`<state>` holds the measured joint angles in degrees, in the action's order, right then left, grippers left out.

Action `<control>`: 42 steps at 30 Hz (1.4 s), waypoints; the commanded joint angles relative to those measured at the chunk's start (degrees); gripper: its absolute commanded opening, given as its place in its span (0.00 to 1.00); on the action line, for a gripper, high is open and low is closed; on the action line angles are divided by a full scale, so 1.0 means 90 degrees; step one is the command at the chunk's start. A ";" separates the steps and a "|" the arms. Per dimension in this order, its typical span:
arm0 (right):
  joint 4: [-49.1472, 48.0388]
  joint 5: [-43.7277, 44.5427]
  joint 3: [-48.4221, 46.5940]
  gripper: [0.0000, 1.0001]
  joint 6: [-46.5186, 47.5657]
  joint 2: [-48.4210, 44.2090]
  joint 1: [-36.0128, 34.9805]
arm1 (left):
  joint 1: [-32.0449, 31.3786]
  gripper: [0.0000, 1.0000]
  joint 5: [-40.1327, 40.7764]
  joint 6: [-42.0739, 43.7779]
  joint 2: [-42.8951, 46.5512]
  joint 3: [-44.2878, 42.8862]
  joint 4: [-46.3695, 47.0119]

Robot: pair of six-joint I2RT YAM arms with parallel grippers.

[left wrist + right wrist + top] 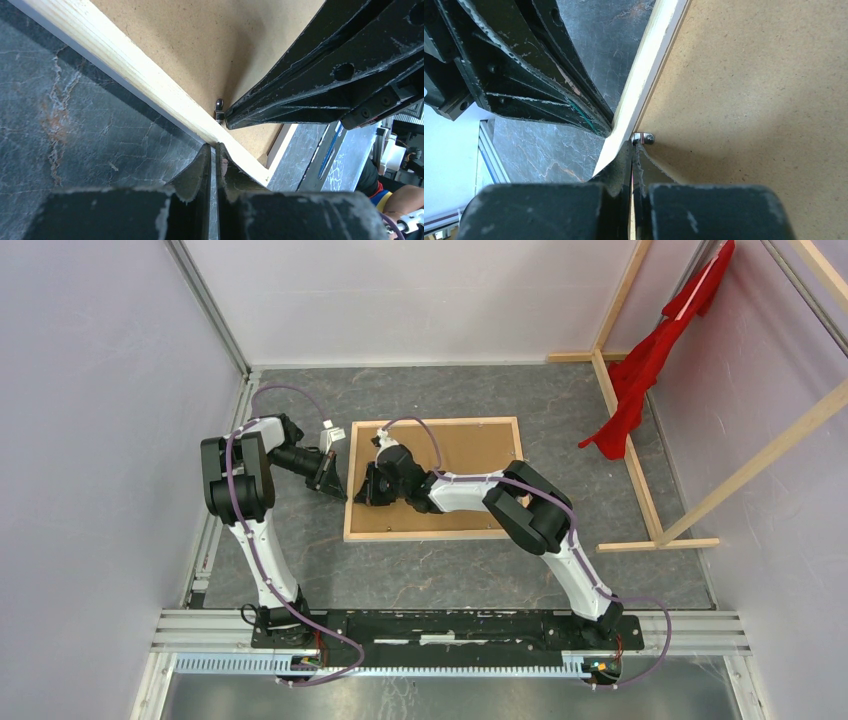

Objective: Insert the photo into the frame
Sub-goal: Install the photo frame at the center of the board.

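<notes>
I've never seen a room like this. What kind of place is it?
Probably a robot test booth in a lab: a left arm and a right arm bolted to a metal rail, plain walls boxing in the table.

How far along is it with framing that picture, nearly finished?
Looks done: the frame lies back-up with the brown backing board seated in it. The photo shows nowhere, perhaps beneath the board. In hand: the left fingers and right fingers, both shut, meet at the frame's left border, the right ones at a small metal tab. Left: probably locking the board in.
</notes>
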<state>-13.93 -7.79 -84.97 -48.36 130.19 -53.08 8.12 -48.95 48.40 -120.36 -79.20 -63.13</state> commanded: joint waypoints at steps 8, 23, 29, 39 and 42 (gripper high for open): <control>-0.0031 0.0111 -0.0202 0.08 0.1027 -0.0471 0.0113 | -0.0092 0.11 0.0511 0.0199 0.0138 0.0061 0.0496; 0.2686 -0.0745 0.3088 0.86 0.6733 -0.4140 -0.0019 | -0.0071 0.65 0.0351 0.0866 0.1495 -0.0090 -0.0360; 0.2451 -0.0301 0.3964 0.87 0.7611 -0.4586 -0.0220 | -0.0066 1.00 0.0253 0.1570 0.2507 0.0514 -0.0694; 0.2400 0.0420 0.3727 0.84 0.7953 -0.4393 -0.0458 | -0.0072 1.00 0.0260 0.1994 0.3675 0.1439 -0.0708; 0.2334 0.0669 0.3719 0.84 0.8077 -0.4356 -0.0470 | -0.0067 1.00 0.0254 0.1953 0.3701 0.1492 -0.0717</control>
<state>8.91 -5.82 -49.43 21.50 90.85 -56.77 7.57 -45.32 62.98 -88.71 -66.52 -69.10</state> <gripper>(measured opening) 0.842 0.995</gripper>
